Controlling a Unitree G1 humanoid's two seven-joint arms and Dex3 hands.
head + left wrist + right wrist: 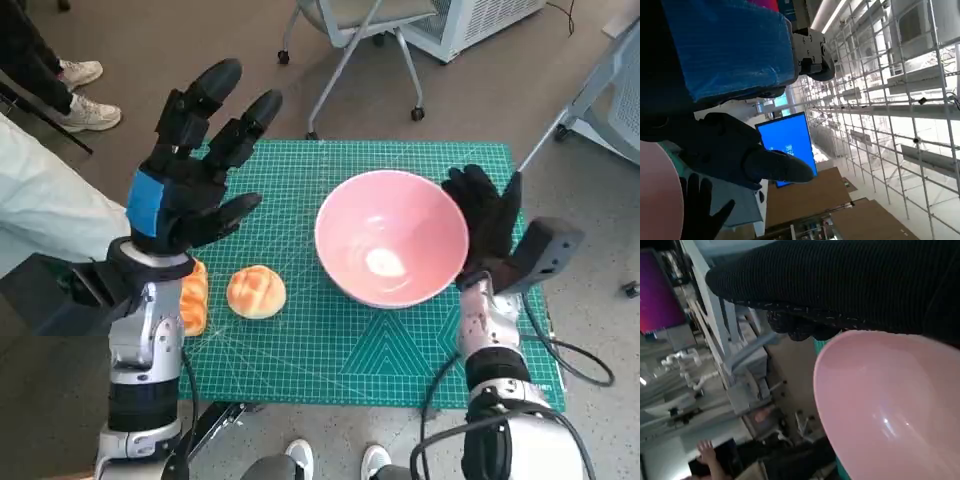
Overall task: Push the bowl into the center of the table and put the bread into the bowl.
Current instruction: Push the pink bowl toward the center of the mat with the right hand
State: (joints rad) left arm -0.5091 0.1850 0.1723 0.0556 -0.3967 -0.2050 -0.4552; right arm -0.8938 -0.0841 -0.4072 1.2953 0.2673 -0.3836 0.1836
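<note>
A pink bowl (391, 250) stands empty on the green cutting mat (330, 350), right of the middle. My right hand (487, 215), gloved, rests flat against the bowl's right rim with fingers pointing forward; the bowl (890, 405) fills the right wrist view under the glove (840, 285). A round bread roll (256, 291) lies on the mat left of the bowl. A second bread (193, 297) lies at the mat's left edge, partly hidden by my left forearm. My left hand (195, 170) hovers raised above the mat's left side, fingers spread, holding nothing; its fingers (740, 155) also show in the left wrist view.
A wheeled chair base (350, 50) stands beyond the table's far edge. A person's sleeve (50, 200) and shoes (85, 95) are at the left. Feet (300, 458) show below the table's near edge. A grey frame (600, 90) stands at the right.
</note>
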